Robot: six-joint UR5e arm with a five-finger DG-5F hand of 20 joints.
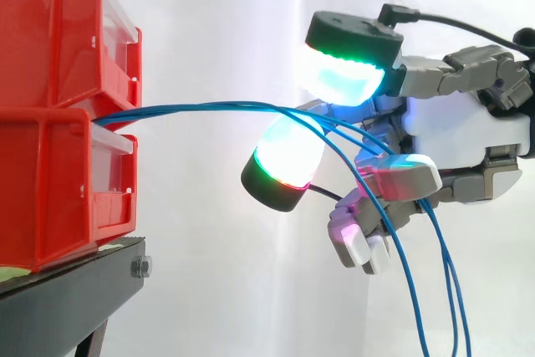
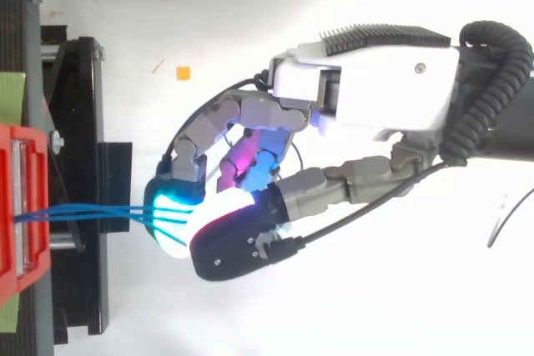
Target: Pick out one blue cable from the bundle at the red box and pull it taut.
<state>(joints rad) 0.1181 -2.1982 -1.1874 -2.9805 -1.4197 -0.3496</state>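
Hand (image 1: 464,135) curled rnd blue cables (image 1: 209,107) running fr. stacked red bins (image 1: 50,194).

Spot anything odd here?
Yes: several blue cables, not one, run from the red bins through the curled fingers of the hand, then hang slack below it. Nothing looks damaged or spilled.

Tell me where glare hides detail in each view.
Side view: the glowing pads of the grey-and-white robot hand burn white, losing detail. Top view: the same glow hides where the thin blue cables end; the white surface below is burnt out.
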